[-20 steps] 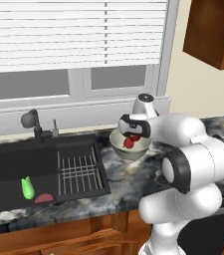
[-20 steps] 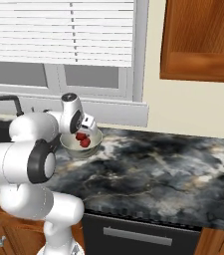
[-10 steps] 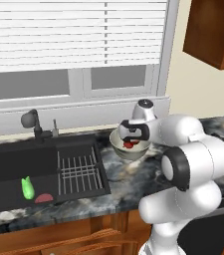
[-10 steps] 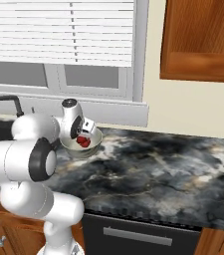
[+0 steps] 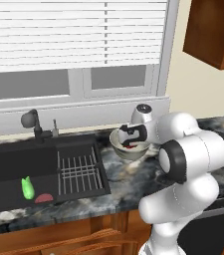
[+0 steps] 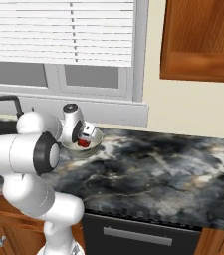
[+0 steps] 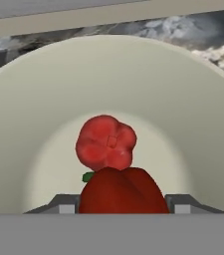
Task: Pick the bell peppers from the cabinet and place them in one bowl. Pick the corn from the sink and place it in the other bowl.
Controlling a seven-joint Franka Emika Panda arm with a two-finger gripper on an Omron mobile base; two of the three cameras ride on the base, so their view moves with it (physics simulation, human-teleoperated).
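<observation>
My gripper [image 5: 130,140] hangs inside the pale grey-beige bowl [image 5: 117,149], shut on a red bell pepper [image 7: 121,191]. The other bell pepper [image 7: 106,143] lies on the bowl's floor [image 7: 44,124], just beyond the held one. From the right, the gripper [image 6: 84,140] and bowl [image 6: 94,145] sit on the dark marble counter by the window. The green corn [image 5: 28,188] lies in the black sink [image 5: 9,162], left of the wire rack. The reddish-brown wall cabinet [image 5: 215,30] hangs up to the right.
A flat reddish-pink disc [image 5: 44,197] lies beside the corn. The black tap [image 5: 32,122] stands behind the basin. The wire drain rack [image 5: 79,172] fills the sink's right part. Dark marble counter [image 6: 158,174] runs off to the right.
The gripper has sunk a little lower into the bowl with the pepper still in its grip. Nothing else has moved.
</observation>
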